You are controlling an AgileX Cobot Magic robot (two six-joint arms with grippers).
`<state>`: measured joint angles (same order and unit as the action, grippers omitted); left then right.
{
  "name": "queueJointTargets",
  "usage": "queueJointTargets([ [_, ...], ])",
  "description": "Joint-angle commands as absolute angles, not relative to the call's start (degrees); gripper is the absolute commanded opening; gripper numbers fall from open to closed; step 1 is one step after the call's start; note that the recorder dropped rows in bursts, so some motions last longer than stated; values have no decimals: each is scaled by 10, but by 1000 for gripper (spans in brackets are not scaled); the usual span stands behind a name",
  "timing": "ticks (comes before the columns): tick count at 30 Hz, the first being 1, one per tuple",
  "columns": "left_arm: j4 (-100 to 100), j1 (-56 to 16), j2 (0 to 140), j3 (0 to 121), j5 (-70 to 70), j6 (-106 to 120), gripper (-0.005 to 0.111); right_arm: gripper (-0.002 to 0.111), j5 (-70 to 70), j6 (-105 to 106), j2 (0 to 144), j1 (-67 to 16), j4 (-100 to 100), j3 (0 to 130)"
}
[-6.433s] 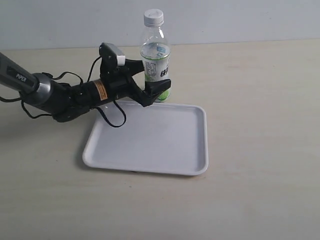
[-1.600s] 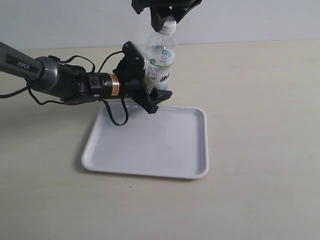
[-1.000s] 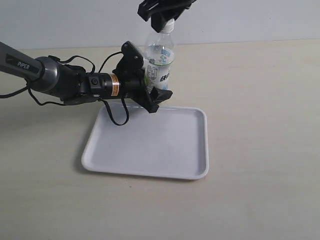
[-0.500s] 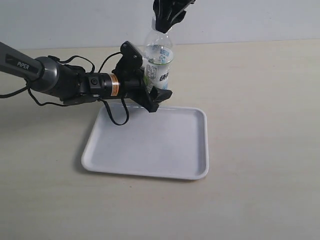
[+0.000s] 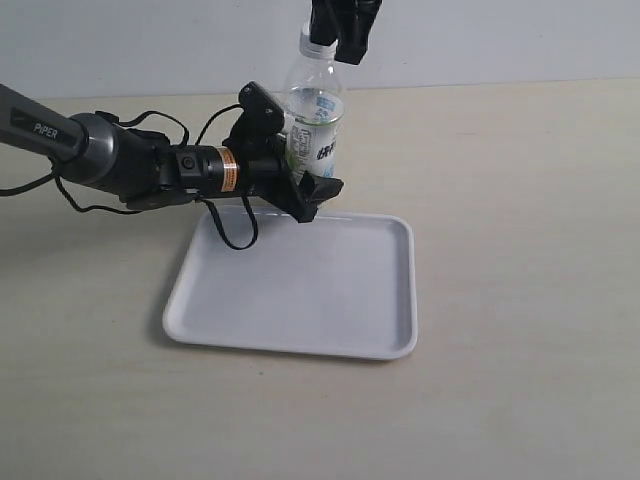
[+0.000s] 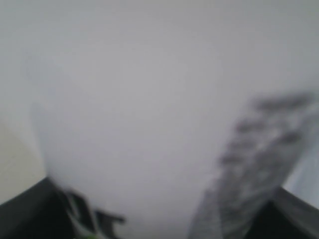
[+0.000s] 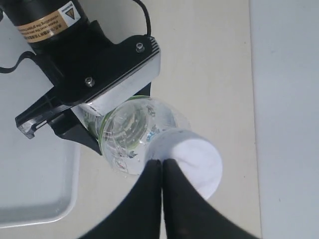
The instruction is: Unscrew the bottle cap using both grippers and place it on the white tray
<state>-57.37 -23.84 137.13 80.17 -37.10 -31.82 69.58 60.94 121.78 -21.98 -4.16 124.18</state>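
Observation:
The clear bottle [image 5: 316, 130] with the lime label stands just behind the white tray [image 5: 300, 300], leaning a little. My left gripper [image 5: 305, 160] is shut on its labelled body; in the left wrist view the blurred bottle [image 6: 149, 124] fills the picture. The white bottle cap [image 5: 317, 41] sits on the neck. My right gripper [image 5: 343, 30] hangs at the cap from above. In the right wrist view its fingers [image 7: 162, 162] are pressed together, their tips over the edge of the cap [image 7: 197, 159] with nothing between them, above the bottle [image 7: 124, 134].
The tray [image 7: 30, 169] lies on a beige table, its far edge under the left gripper. The left arm [image 5: 110, 165] with trailing black cables reaches in from the left. A pale wall [image 5: 500, 40] runs behind the table.
The right gripper has turned about the cap and its spread jaws have drawn together. The bottle's top has shifted slightly left. The left gripper has kept its hold.

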Motion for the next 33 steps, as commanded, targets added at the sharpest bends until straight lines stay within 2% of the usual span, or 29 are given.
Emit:
queueJointTargets([
  [1, -583, -240, 1367, 801, -357, -304, 0, 18, 700, 575, 1216, -220, -42, 1243],
  [6, -581, -240, 1367, 801, -357, -281, 0, 62, 700, 436, 1191, -220, -40, 1243],
  [9, -581, -240, 1367, 801, -357, -264, 0, 72, 700, 325, 1177, -220, -37, 1243],
  [18, -564, -240, 1367, 801, -356, -244, 0, 66, 700, 83, 1195, -220, 0, 1243],
  [24, -564, -240, 1367, 801, -356, -244, 0, 66, 700, 68, 1201, -220, 0, 1243],
  [29, -564, -240, 1367, 801, -356, -244, 0, 60, 700, 59, 1202, -220, 0, 1243],
  [33, -564, -240, 1367, 801, -356, -242, 0, 59, 700, 59, 1203, -220, 0, 1243],
])
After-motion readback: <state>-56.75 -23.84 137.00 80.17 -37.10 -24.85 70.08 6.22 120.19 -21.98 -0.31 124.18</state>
